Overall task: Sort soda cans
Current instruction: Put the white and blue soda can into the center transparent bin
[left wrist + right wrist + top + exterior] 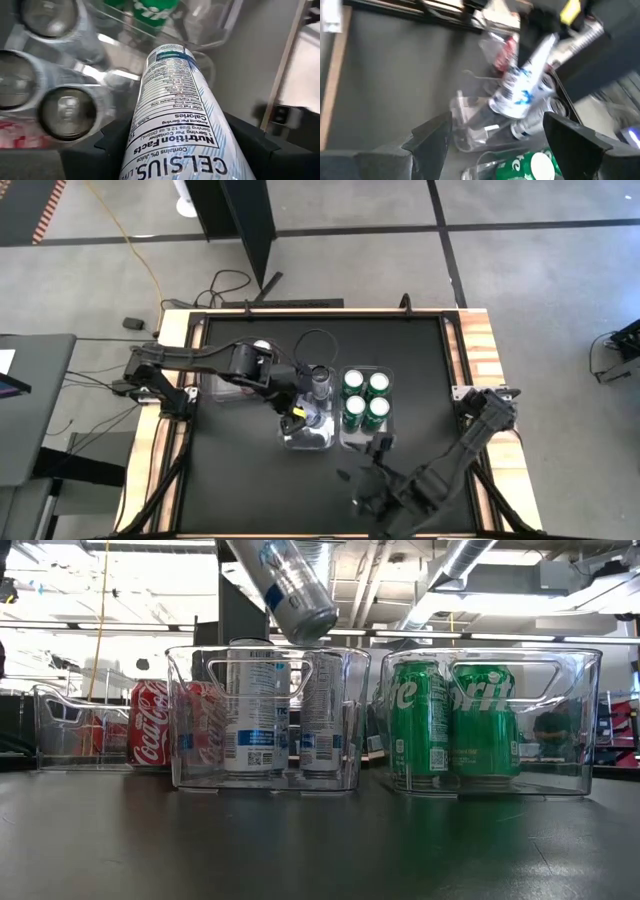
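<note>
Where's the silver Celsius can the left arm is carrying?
The silver Celsius can hangs tilted in the left gripper above the middle bin, left of the green cans.

In the low view, the picture's top edge is cutting off the tilted silver can (293, 590), hiding whatever is gripping it. The red cans (150, 723) are showing only partly behind the middle bin (190, 720). In the right wrist view, blur is smearing the raised can's lettering beyond reading.

Two dark jointed arms, left arm (200, 360) with black cable loop, yellow tag, blocky black fingers (250, 145)
</note>
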Motion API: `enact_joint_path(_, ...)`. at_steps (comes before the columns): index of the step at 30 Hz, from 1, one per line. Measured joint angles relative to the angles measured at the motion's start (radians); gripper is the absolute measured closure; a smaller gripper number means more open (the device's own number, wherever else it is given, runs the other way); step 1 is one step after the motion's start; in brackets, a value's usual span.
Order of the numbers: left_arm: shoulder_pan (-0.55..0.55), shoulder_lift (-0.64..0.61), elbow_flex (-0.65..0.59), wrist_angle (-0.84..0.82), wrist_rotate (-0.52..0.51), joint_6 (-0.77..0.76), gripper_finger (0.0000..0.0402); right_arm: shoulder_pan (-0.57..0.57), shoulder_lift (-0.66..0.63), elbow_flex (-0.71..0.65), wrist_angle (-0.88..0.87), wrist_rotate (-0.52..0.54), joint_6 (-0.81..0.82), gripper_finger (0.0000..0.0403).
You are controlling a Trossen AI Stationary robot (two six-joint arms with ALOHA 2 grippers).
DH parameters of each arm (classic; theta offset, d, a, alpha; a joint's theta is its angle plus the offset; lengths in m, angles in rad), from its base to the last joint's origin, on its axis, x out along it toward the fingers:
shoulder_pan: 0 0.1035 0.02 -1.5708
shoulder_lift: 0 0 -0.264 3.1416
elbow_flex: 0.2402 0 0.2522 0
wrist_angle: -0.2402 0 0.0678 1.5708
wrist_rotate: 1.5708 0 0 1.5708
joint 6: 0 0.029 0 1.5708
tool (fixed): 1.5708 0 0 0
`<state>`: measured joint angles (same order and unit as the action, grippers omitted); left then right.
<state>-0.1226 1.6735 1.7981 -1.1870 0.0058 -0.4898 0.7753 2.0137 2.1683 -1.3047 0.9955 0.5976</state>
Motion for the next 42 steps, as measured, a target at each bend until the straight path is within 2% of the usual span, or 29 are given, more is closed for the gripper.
enact_joint_path(3,0.000,-0.002,0.000,0.008,0.024,-0.015,0.0159,-0.042,0.001,-0.097,0.057,0.047,0.078,0.0067)
enact_joint_path(9,0.000,-0.003,0.000,0.031,0.048,-0.027,0.0159,-0.120,0.003,-0.277,0.263,0.178,0.076,0.0034)
enact_joint_path(12,0.000,-0.003,0.000,0.037,0.070,-0.044,0.0159,-0.158,0.003,-0.322,0.315,0.184,0.063,0.0018)
enact_joint_path(16,0.000,-0.003,0.000,0.035,0.072,-0.051,0.0159,-0.194,0.003,-0.386,0.475,0.184,-0.010,0.0004)
enact_joint_path(31,0.000,-0.003,0.000,0.086,0.124,-0.076,0.0159,-0.337,0.001,-0.575,1.101,0.136,-0.349,0.0004)
enact_joint_path(36,0.000,-0.003,0.000,0.081,0.122,-0.076,0.0159,-0.345,0.002,-0.591,1.155,0.128,-0.396,0.0044)
enact_joint_path(41,0.000,-0.003,0.000,0.083,0.120,-0.075,0.0159,-0.331,0.002,-0.590,1.139,0.157,-0.395,0.0147)
enact_joint_path(42,0.000,-0.003,0.000,0.088,0.120,-0.074,0.0159,-0.328,0.002,-0.590,1.127,0.167,-0.392,0.0157)
